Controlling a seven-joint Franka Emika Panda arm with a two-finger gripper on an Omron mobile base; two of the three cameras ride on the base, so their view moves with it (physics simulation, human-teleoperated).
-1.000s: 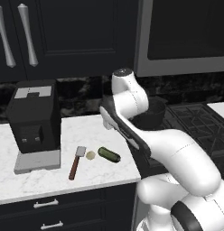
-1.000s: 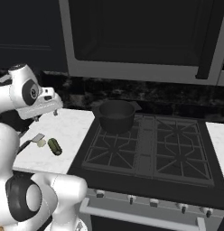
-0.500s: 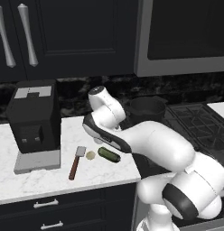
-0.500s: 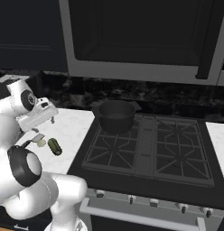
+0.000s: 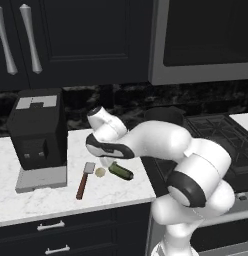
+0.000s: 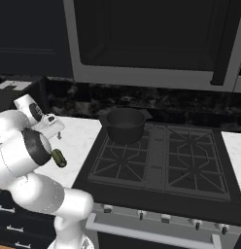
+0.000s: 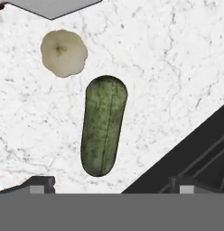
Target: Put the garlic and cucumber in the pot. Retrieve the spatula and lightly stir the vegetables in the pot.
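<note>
Directly above the cucumber [image 7: 104, 131] hangs the pincer [image 7: 109, 184], jaws wide apart, garlic [image 7: 63, 53] beside

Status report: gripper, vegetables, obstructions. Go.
Gripper open, empty, above the cucumber. Cucumber and garlic apart on the counter; pot on the stove. Spatula beside the garlic. Nothing blocking.

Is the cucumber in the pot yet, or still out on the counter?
Out. The cucumber lies flat on the white counter beside the garlic; the pot sits apart on the stove.
</note>
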